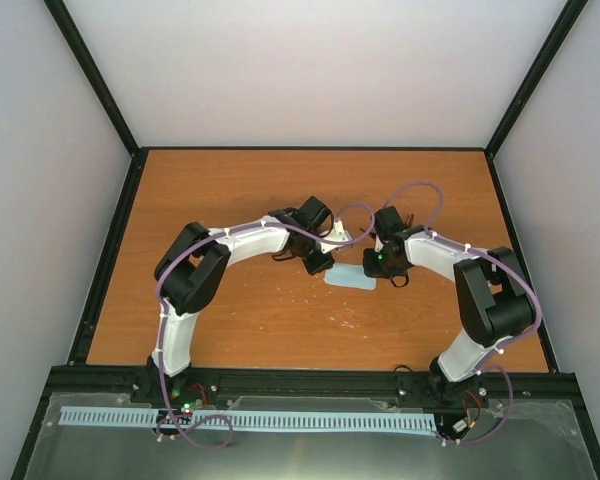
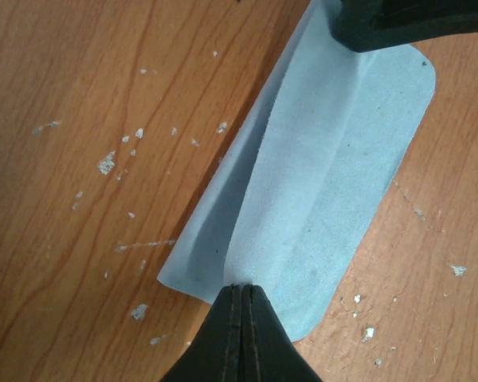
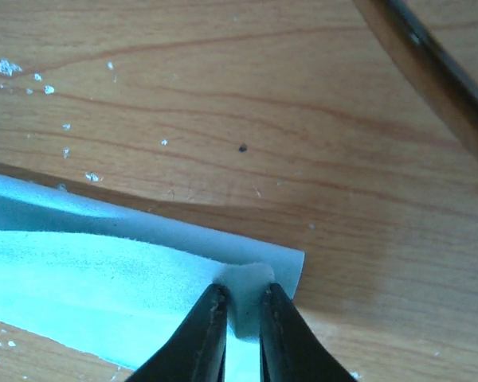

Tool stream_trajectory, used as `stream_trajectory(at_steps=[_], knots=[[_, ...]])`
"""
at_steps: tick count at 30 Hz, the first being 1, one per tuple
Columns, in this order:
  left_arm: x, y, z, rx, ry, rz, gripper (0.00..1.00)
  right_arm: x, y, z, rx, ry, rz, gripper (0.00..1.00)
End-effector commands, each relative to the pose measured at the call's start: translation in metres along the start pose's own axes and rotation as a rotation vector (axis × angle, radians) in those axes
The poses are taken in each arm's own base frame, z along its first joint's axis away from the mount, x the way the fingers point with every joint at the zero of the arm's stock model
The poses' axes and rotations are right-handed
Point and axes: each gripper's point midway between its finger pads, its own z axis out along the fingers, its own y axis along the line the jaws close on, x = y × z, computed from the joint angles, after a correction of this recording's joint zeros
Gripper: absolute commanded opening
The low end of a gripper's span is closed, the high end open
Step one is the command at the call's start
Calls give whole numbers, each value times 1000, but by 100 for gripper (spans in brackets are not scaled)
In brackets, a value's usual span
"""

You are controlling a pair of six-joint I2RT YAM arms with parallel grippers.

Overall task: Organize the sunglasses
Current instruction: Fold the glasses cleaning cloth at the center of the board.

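Observation:
The sunglasses are partly in view in the right wrist view. A flat light blue cloth (image 1: pixel 350 281) lies on the wooden table between the two grippers, with one long edge folded over. My left gripper (image 1: pixel 320 262) is shut on the cloth's folded edge at one short end (image 2: pixel 243 286); the cloth (image 2: pixel 334 175) stretches away from it. My right gripper (image 1: pixel 380 265) pinches a raised fold at the cloth's other end (image 3: pixel 243 290). The cloth (image 3: pixel 103 278) runs off to the left in the right wrist view. The right gripper's dark body also shows at the top of the left wrist view (image 2: pixel 398 24).
The wooden table (image 1: pixel 240 190) is flecked with small white scuffs and is bounded by a black frame and grey walls. A brown and black arm of the sunglasses crosses the upper right corner of the right wrist view.

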Motion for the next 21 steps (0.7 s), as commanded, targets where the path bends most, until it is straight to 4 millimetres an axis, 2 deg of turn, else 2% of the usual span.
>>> stream_trajectory(at_steps=[1, 7, 21], knots=[[-9, -4, -9, 0, -36, -3, 1, -4, 7, -9, -52, -44, -10, 16], [-3, -7, -8, 5, -33, -11, 1, -1, 18, -14, -121, -64, -12, 25], [-3, -10, -9, 0, -39, -18, 2, 12, 29, -12, -220, -64, 4, 23]])
